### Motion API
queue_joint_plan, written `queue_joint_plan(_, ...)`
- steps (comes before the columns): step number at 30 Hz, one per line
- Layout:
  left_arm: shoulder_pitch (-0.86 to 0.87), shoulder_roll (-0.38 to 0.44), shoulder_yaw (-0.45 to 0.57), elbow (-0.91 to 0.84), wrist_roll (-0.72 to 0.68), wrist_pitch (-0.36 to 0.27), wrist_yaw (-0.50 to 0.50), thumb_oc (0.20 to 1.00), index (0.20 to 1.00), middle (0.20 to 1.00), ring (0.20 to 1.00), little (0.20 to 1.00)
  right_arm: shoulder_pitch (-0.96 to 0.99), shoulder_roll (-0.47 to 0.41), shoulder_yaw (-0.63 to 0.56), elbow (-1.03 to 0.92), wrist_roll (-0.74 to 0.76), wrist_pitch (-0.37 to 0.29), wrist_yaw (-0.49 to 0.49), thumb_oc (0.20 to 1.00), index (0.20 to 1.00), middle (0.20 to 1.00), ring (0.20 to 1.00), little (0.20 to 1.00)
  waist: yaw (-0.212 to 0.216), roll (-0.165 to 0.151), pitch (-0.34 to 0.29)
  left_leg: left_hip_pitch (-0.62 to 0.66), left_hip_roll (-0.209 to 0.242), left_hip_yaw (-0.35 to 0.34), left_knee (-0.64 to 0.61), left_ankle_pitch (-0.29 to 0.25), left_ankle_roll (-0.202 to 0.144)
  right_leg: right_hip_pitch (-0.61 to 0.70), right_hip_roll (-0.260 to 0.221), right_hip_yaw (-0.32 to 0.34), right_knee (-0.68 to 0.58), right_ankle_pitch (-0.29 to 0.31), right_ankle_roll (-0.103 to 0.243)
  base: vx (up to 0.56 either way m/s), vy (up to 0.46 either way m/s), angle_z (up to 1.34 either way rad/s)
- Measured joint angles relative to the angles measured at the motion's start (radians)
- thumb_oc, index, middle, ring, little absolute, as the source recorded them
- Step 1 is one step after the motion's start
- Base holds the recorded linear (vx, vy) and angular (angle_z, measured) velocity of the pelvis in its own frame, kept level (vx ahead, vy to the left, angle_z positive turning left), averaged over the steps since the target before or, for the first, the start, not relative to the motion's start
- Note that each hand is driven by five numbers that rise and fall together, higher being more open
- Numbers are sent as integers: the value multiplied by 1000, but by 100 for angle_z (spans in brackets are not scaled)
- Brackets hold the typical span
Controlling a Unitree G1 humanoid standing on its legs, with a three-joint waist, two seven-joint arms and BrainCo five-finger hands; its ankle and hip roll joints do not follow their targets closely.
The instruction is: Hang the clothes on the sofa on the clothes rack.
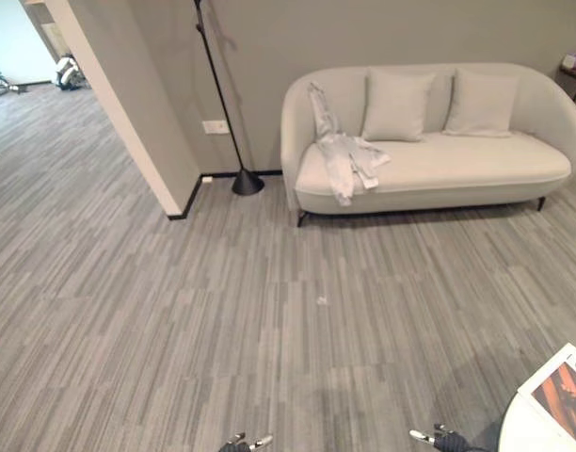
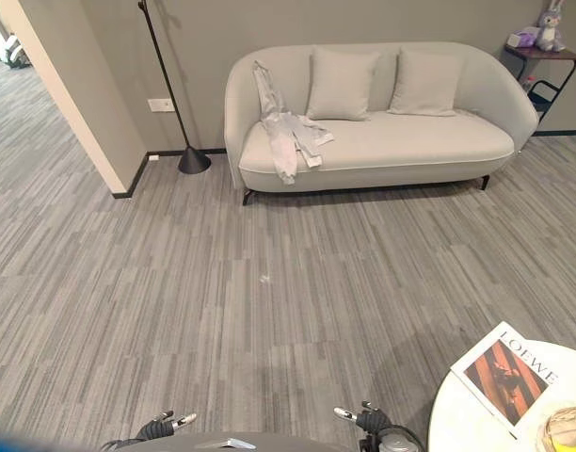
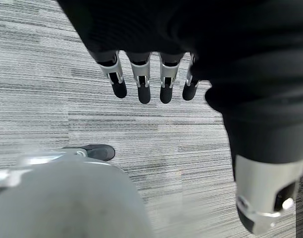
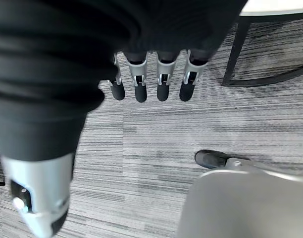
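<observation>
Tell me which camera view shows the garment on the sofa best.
The right eye view: the pale garment lies whole and nearer centre, draped from the sofa backrest over the seat's front edge. The left eye view shows the same garment from a slightly shifted spot. Both wrist views look down at carpet.

Pale garment on the sofa

A light grey-white garment [image 2: 288,132] lies crumpled on the cream sofa [image 2: 429,141], at the end nearest the floor lamp. One part runs up the backrest beside the nearer of two cushions, the bulk is spread on the seat, and a fold hangs over the seat's front edge. No hand is touching it.
</observation>
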Motion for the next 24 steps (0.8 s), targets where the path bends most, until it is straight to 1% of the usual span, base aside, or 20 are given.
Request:
queue_joint_plan(20,-3,0,-1,17,42,-4,7,1000,1000,1000,1000,1000,1,0,0,0,-5,0,5,1000,1000,1000,1000,1000,0,-3,-8,-1,-2,0,0,0,1,-1,-3,0,0,5,-6,0,0,0)
queue_joint_plan(24,-2,0,-10,17,43,-14,7,1000,1000,1000,1000,1000,1,0,0,0,-5,0,6,1000,1000,1000,1000,1000,0,-3,-8,-1,-3,1,0,1,1,-1,-3,0,0,6,-5,0,0,0)
